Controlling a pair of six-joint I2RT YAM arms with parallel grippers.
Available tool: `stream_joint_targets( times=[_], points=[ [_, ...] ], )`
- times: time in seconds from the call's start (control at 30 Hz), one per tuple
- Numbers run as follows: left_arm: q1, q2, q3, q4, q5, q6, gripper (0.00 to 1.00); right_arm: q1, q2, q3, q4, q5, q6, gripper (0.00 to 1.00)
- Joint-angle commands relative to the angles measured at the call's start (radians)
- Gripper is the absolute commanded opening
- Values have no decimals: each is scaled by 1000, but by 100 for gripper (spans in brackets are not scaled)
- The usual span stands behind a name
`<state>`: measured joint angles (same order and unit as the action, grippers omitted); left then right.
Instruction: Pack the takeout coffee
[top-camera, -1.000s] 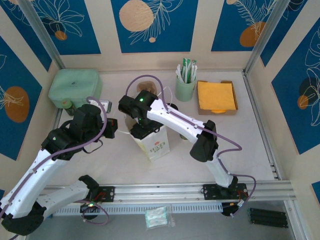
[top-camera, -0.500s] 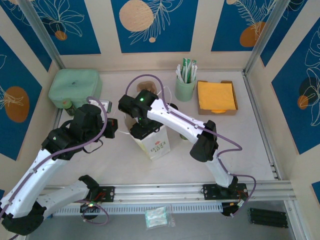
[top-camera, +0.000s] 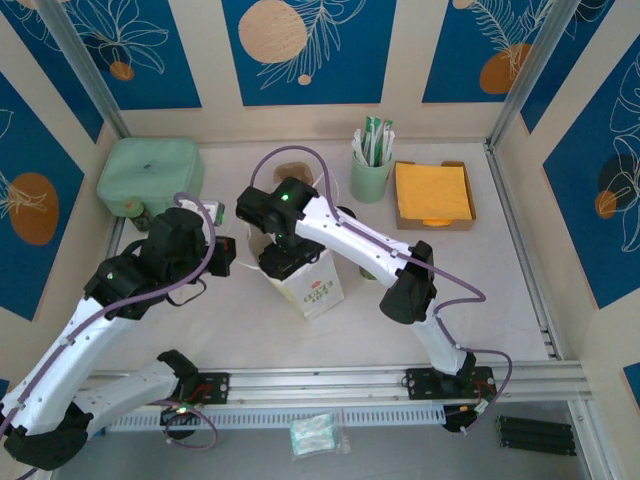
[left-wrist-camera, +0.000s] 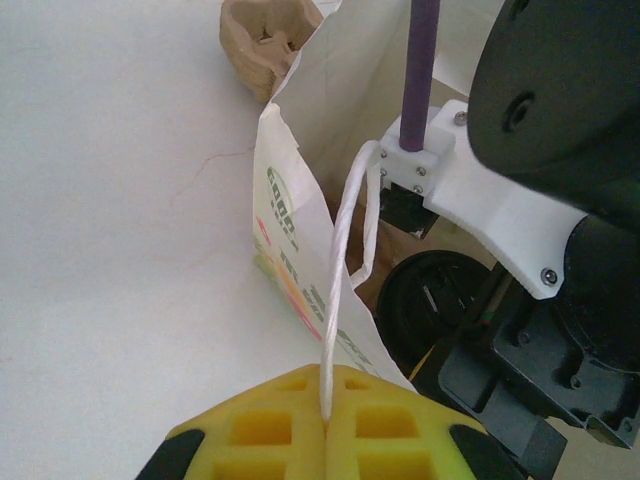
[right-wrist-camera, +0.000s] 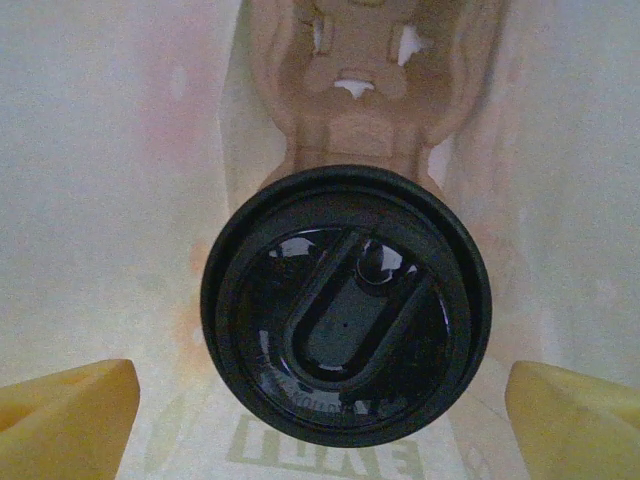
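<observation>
Takeout coffee (right-wrist-camera: 345, 305) sits inside white paper bag (top-camera: 318, 288), by cardboard carrier (right-wrist-camera: 365, 90). Right pincer (right-wrist-camera: 320, 405) released, fingers wide of the lid. Left pincer (left-wrist-camera: 327, 420) clenched on string handle (left-wrist-camera: 345, 260).

Cream walls (top-camera: 210, 60) with blue floral panels (top-camera: 305, 50), white tabletop (top-camera: 500, 290), aluminium rail (top-camera: 330, 380) along the near edge

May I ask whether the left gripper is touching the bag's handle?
Touching: in the left wrist view the left gripper pinches the white string handle.

The overhead camera looks down on the whole surface (top-camera: 500, 300) from behind. Both wrist cameras sit close, sharing the paper bag (top-camera: 318, 292).
</observation>
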<state>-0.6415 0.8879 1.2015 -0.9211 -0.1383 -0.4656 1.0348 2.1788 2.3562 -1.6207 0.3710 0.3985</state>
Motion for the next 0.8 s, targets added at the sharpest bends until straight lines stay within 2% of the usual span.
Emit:
stream_joint_targets(
  times=[0.0, 0.77],
  points=[
    [8, -1, 21, 8, 2, -4, 0, 5, -19, 32, -154, 11, 20, 95],
    [8, -4, 16, 23, 14, -3, 0, 2, -53, 77, -153, 35, 58, 95]
  ],
)
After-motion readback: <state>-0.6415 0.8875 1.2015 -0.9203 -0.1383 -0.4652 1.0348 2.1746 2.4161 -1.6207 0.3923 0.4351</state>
